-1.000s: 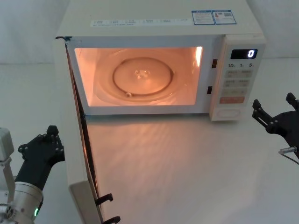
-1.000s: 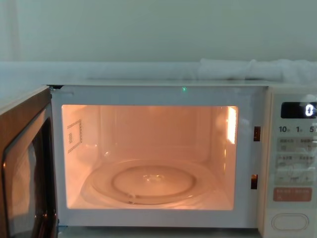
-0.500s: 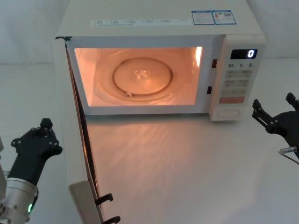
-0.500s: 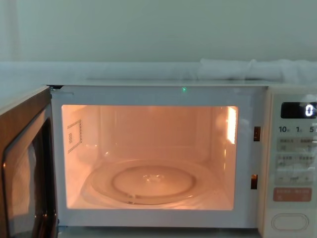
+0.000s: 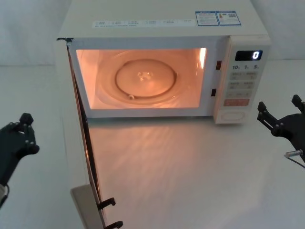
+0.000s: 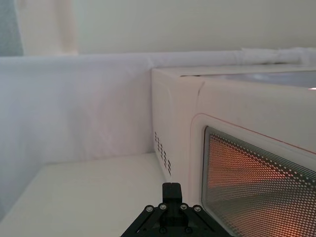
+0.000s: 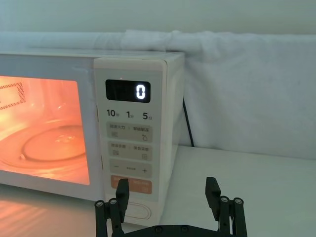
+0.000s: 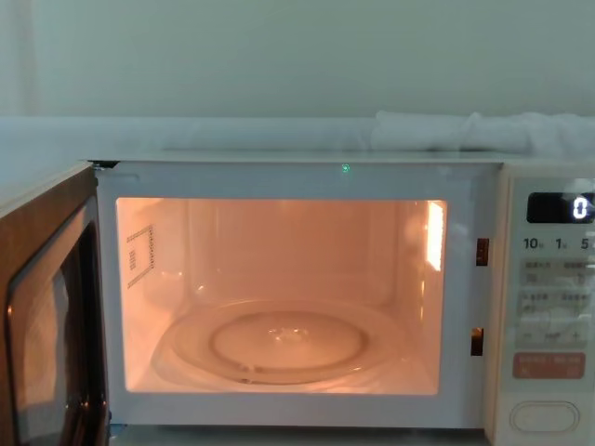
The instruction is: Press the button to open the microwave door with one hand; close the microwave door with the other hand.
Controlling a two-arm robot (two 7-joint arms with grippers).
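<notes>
Swung wide open on its left hinge: the microwave door (image 5: 71,143), edge-on from the head camera, reaching forward from the oven toward the robot. From the chest, brown inner face of that door (image 8: 46,316) at the far left, beside the lit cavity and its glass turntable (image 8: 279,344). From the left wrist, the other side: cream outer panel with thin pink outline and perforated window mesh (image 6: 256,187) glowing orange from within.

Low on the control panel, under the orange-red key (image 7: 138,186), the button (image 5: 232,115); plain and unobstructed in the chest view (image 8: 544,415), partly behind a finger in the right wrist view (image 7: 140,211). Above, a lit "0" on the display (image 7: 140,92).

Left gripper (image 5: 16,138) held low at the left edge of the table, outside the door, well apart from it, wrist pointed along the door's outer face. Fingers (image 6: 171,190) apparently pressed together, holding nothing, though little of them is visible.

Right gripper (image 5: 280,114) to the right of the panel, near the button but not touching, aimed at the oven front. Fingers (image 7: 212,190) spread apart, nothing between them.
</notes>
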